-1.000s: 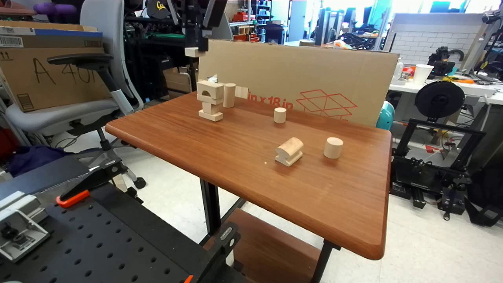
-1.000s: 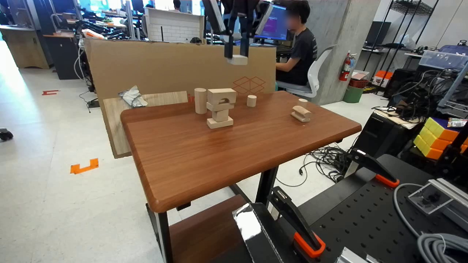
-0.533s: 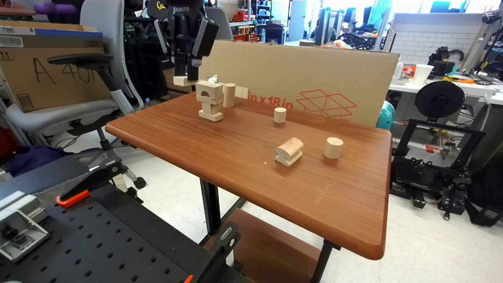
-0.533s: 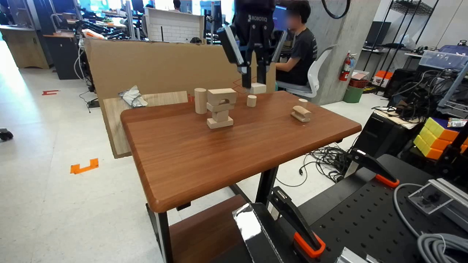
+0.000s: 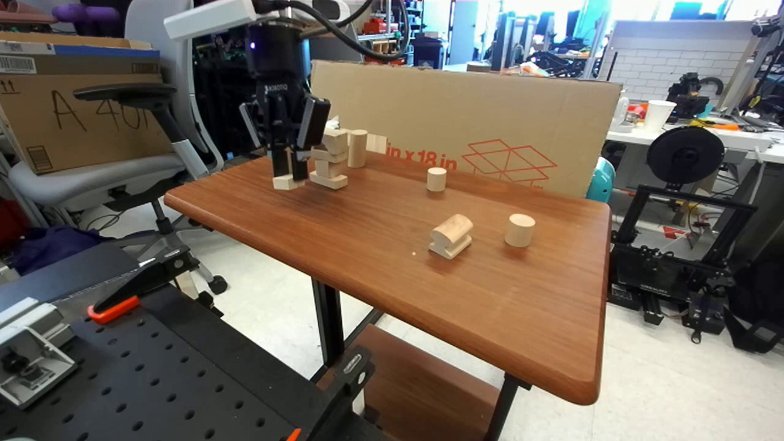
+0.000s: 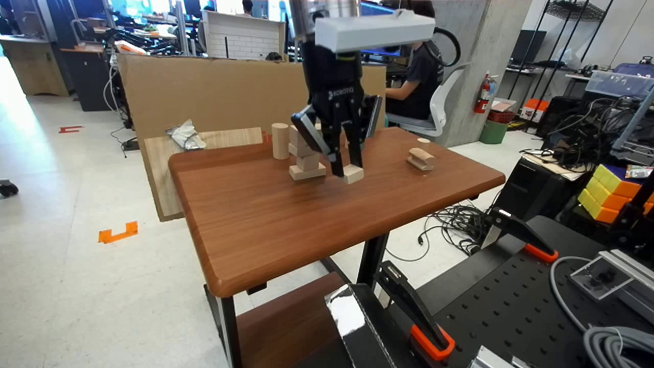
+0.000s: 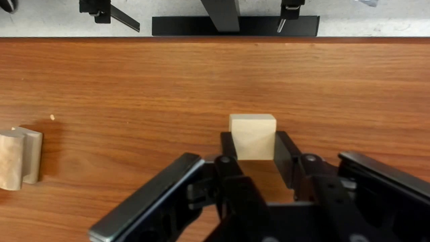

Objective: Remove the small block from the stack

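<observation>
The claw [image 6: 347, 166] points down over the tabletop [image 5: 367, 233] and holds the small block [image 6: 354, 175]. In the wrist view its two fingers [image 7: 284, 151] press on two sides of the block, so they are just as far apart as the block is wide. The small block is low down, near the stack [image 5: 331, 168] but not touching it. It is on the side of the stack away from the long edge by the cardboard [image 5: 465, 110]. I cannot tell if its bottom touches the tabletop.

The stack stands up, nearer to the cardboard edge than to the other long edge, and toward the left short edge in both exterior views. The claw hides some of its top. A tall peg [image 5: 357, 149] stands near the stack, closer to the cardboard edge.

A short peg [image 5: 437, 179] stands by the cardboard edge, around the middle of it. A second short peg [image 5: 519, 231] is nearer the right corner on the cardboard side. A round-topped block [image 5: 451, 236] lies toward the right short edge, farther from the cardboard than that peg. A tiny pale crumb [image 5: 414, 253] is just beside it.
</observation>
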`<state>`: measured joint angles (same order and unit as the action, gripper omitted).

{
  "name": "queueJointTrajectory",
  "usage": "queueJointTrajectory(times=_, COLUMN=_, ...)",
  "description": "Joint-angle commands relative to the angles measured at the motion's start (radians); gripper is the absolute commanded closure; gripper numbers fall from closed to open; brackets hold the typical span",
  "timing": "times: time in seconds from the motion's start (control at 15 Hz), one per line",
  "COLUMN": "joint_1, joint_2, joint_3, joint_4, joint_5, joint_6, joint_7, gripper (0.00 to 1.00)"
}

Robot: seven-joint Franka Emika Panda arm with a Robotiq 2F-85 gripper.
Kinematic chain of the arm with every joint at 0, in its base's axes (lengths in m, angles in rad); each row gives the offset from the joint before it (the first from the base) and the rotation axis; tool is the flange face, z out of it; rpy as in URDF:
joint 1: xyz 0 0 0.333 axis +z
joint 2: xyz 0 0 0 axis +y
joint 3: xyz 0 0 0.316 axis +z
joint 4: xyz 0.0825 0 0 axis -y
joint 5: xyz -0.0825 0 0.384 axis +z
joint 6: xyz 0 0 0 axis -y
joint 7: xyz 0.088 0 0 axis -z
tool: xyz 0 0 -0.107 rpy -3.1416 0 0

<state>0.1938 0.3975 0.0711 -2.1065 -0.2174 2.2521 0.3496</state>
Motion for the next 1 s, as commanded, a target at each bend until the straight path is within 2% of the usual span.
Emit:
queueJointTrajectory(times=0.0, joint_1=0.067, joint_2=0.095, joint_3=-0.046, joint_4=0.057, joint_5=-0.090, joint_6=0.023, joint_7=0.096, gripper=0.92)
queueJointTrajectory(times=0.2, joint_1=0.086, joint_2=0.130, joint_3=-0.061, joint_4=0.090, joint_5=-0.097, joint_6=0.009, joint_7=0.125, gripper=0.92)
queueJointTrajectory(times=0.27, joint_1=0.090, joint_2=0.130, joint_3=-0.064, joint_4=0.092, joint_5=-0.094, joint_6=0.014, joint_7=0.129, gripper=0.71)
queueJointTrajectory(times=0.33, joint_1=0.094, joint_2=0.131, joint_3=-0.069, joint_4=0.096, joint_5=-0.095, joint_6=0.013, joint_7=0.132, gripper=0.42)
queueJointTrajectory(times=0.4, joint_1=0.094, joint_2=0.122, joint_3=-0.069, joint_4=0.091, joint_5=-0.089, joint_6=0.013, joint_7=0.132, gripper=0.40)
queueJointTrajectory(times=0.8, joint_1=0.080, joint_2=-0.064, joint_3=-0.031, joint_4=-0.055, joint_5=-0.052, joint_6=0.055, joint_7=0.095, gripper=0.00)
queueJointTrajectory(times=0.93, joint_1=0.066, joint_2=-0.153, joint_3=-0.012, joint_4=-0.095, joint_5=-0.019, joint_6=0.062, joint_7=0.088, gripper=0.00)
